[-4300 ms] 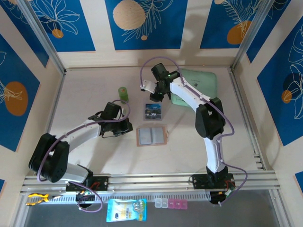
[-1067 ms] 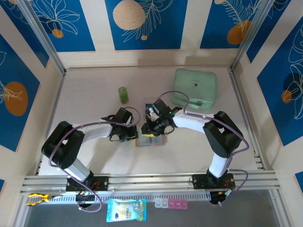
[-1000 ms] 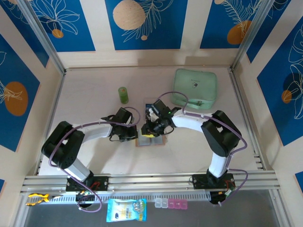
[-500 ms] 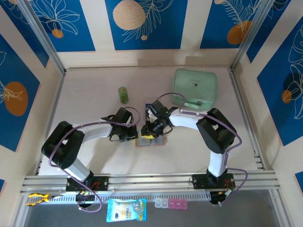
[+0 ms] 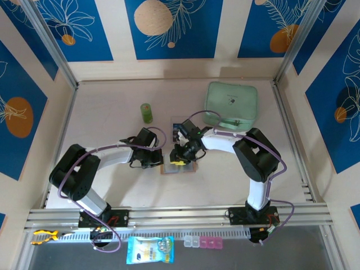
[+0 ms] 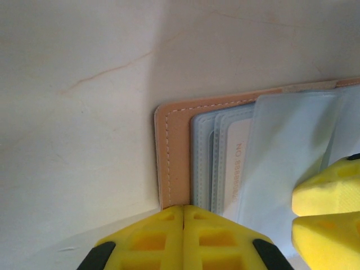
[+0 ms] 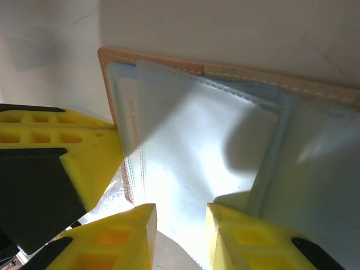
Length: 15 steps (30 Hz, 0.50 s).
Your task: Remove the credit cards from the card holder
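Overhead view, bottom edge first: a blue packet [image 5: 149, 249] and a row of small pill boxes [image 5: 202, 242] lie in front of the rail.

Centre of frame: the card holder [image 5: 188, 168] lies open and flat on the worktop [image 5: 112, 112], with both hands on it.

Left hand [image 5: 159, 160] is closed. In its wrist view the two yellow fingertips [image 6: 163, 225] meet with no gap at the bottom of the frame, right on the holder's salmon left border [image 6: 171, 157].

A white credit card [image 6: 239, 166] with printed digits sits in the left slots.

Right hand [image 5: 179, 159]: in its wrist view the fingers [image 7: 129, 236] stand a little apart at the bottom of the frame. A pale blue inner flap [image 7: 197, 163] is raised, and its lower edge runs into the gap between them. I see nothing clamped.

Just above the right hand in the overhead view, another card [image 5: 176, 121] lies on the worktop, partly hidden by the arm.

Further up: a small green bottle [image 5: 146, 112] stands upper left of centre. A mint-green pouch [image 5: 231, 105] lies upper right
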{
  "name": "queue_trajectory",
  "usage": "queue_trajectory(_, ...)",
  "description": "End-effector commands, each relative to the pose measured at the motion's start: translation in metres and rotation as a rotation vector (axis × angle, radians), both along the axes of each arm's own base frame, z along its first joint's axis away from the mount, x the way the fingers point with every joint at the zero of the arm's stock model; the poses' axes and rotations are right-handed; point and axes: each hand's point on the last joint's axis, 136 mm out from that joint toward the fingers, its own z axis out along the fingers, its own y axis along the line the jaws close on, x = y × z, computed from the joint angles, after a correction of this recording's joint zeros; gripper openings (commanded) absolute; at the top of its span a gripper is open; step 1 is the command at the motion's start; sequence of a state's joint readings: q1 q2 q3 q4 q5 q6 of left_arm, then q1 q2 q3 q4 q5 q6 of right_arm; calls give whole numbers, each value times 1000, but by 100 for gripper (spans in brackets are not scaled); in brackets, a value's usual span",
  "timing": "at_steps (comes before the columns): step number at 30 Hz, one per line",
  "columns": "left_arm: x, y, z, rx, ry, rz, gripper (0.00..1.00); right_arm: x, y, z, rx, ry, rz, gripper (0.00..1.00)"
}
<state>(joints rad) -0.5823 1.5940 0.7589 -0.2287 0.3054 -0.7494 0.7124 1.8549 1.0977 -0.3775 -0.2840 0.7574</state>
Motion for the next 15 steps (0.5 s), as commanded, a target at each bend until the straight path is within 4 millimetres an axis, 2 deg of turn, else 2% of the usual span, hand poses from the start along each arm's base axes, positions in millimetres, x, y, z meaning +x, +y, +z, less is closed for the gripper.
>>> queue_trajectory(1, -6, 18, -10, 74, 34, 13, 3, -2, -11, 5, -15, -9, 0, 31)
queue_trajectory(15, -1, 16, -3, 71, 16, 10, 3, -4, -17, 0, 6, 9, -6, 27)
